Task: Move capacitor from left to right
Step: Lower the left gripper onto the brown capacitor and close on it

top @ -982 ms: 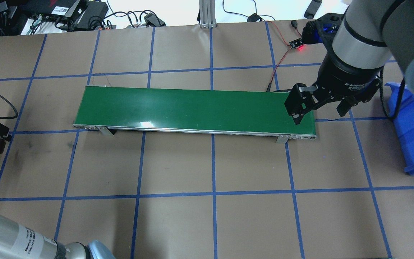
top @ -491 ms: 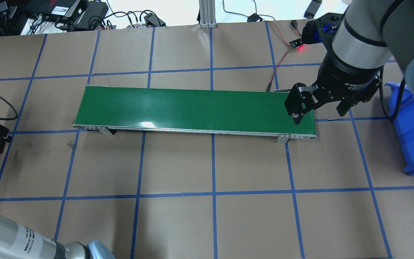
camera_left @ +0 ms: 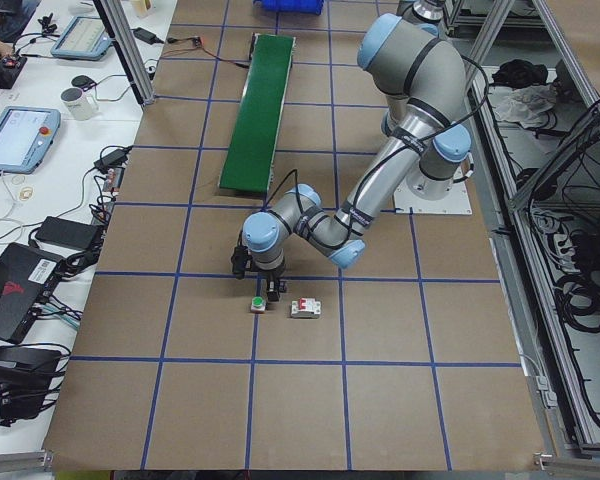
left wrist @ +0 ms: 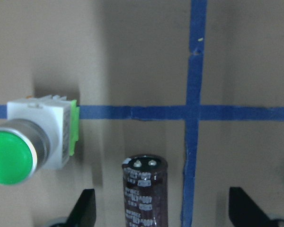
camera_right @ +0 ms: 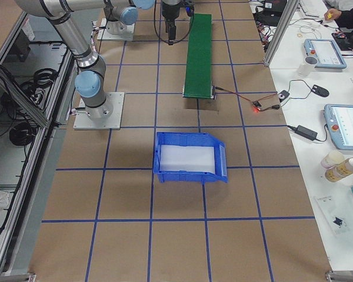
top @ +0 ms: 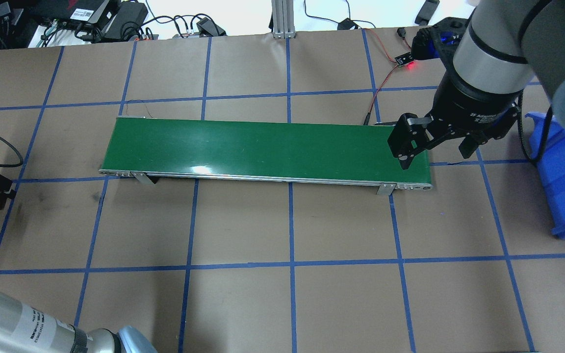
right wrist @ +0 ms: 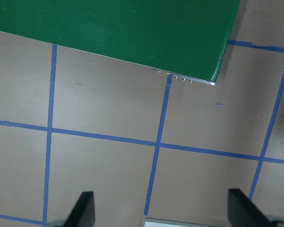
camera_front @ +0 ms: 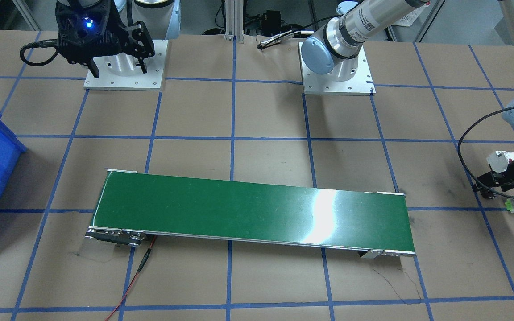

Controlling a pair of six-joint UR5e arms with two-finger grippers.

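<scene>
Left gripper (left wrist: 164, 209) down low over the table at the robot's left end, fingers (left wrist: 86, 208) spread wide; capacitor (left wrist: 145, 194) sits between them with a gap on both sides, so nothing clamped; capacitor is on the brown paper, terminal end facing the wrist cam, just beside a blue tape cross (left wrist: 193, 112); green-capped push button (left wrist: 23, 151) near it on the other side, not touching; white breaker with red switches (camera_left: 304, 308) lies just past the button in the left side view; capacitor is well apart from the green conveyor belt (top: 263, 147), off its left end; right gripper (right wrist: 163, 210) hangs over bare table beside the belt's right end, jaws apart and holding nothing; its wrist cam looks down on the belt corner and bare taped grid; blue bin (top: 564, 181) on the table just right of that arm; can't tell from these views whether the capacitor is upright or lying on its side.
</scene>
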